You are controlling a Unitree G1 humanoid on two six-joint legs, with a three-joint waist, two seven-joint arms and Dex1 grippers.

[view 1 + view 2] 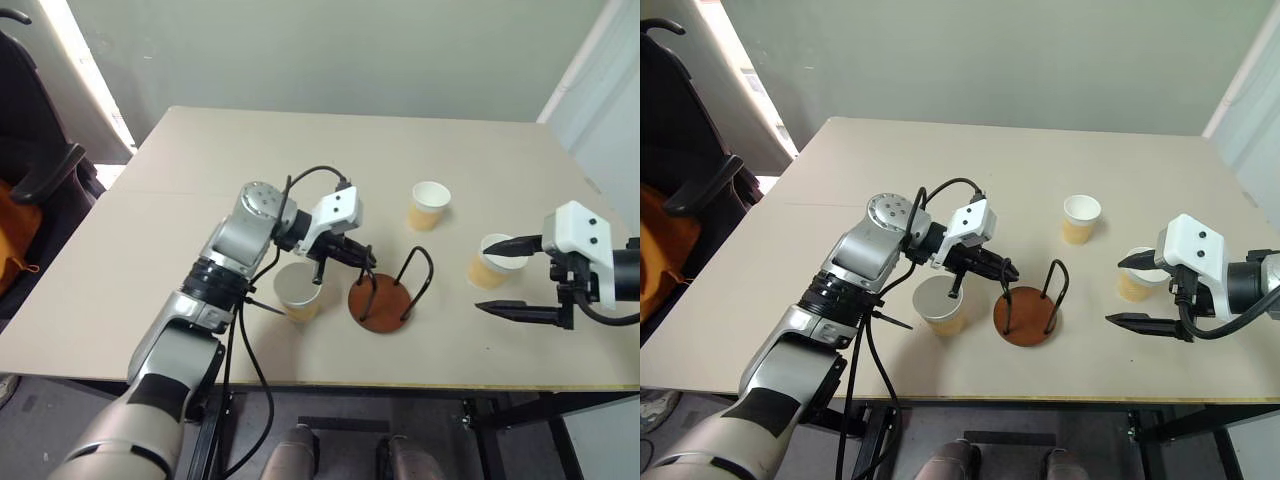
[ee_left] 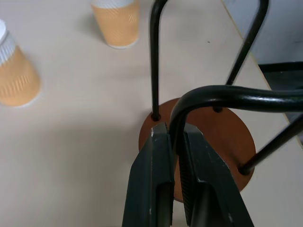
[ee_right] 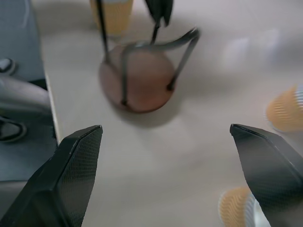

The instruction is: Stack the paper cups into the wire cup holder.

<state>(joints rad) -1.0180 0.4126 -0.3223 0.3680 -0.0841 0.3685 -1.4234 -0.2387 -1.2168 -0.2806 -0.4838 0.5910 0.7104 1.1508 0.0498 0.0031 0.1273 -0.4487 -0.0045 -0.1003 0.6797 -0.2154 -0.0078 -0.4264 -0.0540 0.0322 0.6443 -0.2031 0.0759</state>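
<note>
**Clerk:** Listing the items. Left claw (image 2: 176, 142): fingers pinched together on one black wire loop of the wire cup holder (image 1: 380, 305), which stood upright on the counter (image 1: 180, 230). Right claw (image 1: 515, 277): fingers wide apart, holding nothing.

**Checker:** And the paper cups?

**Clerk:** Three entries, all upright on the counter, none in the holder. First cup (image 1: 298, 291): just beside the left claw, on the side away from the holder. Second cup (image 1: 429, 205): beyond the holder from the left claw, well apart from both claws. Third cup (image 1: 491, 260): well below the right claw's upper finger; they did not touch.

**Checker:** Risks on record?

**Clerk:** Judged, not seen. The holder was light-looking and gripped by thin wire; a pull sideways could have tipped it or slid its brown base into the first cup and knocked that over. The wire might also have slipped through the closed fingers. On the right, the spread fingers sat well above the third cup, but a careless sweep lower down could have toppled it or pushed it off the near edge.
</note>
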